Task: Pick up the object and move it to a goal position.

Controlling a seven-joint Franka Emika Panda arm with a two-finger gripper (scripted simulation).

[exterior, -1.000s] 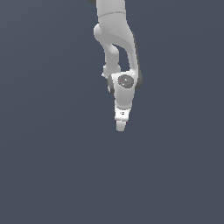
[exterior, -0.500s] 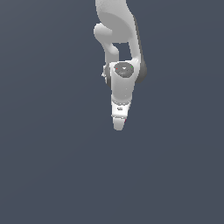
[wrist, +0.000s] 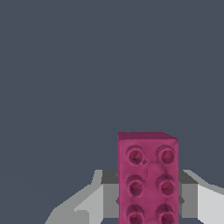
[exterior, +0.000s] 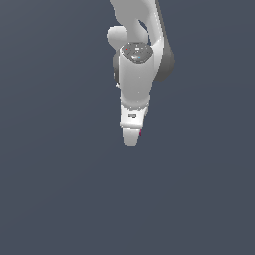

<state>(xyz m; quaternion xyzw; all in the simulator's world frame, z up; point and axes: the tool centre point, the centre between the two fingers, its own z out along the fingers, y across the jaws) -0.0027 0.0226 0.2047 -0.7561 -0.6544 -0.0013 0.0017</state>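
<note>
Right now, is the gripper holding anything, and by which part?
Yes: the gripper is shut on the magenta studded brick, its fingers against the two long sides near one end. The exterior view shows only a pink sliver.

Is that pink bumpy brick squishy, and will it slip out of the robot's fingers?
Probably not squishy: the pink brick shows straight edges and crisp round studs, like hard plastic. It looks small beside the gripper, so likely light. Its flat sides sit between the fingers, which should help against slipping, though smooth plastic might slide.
</note>
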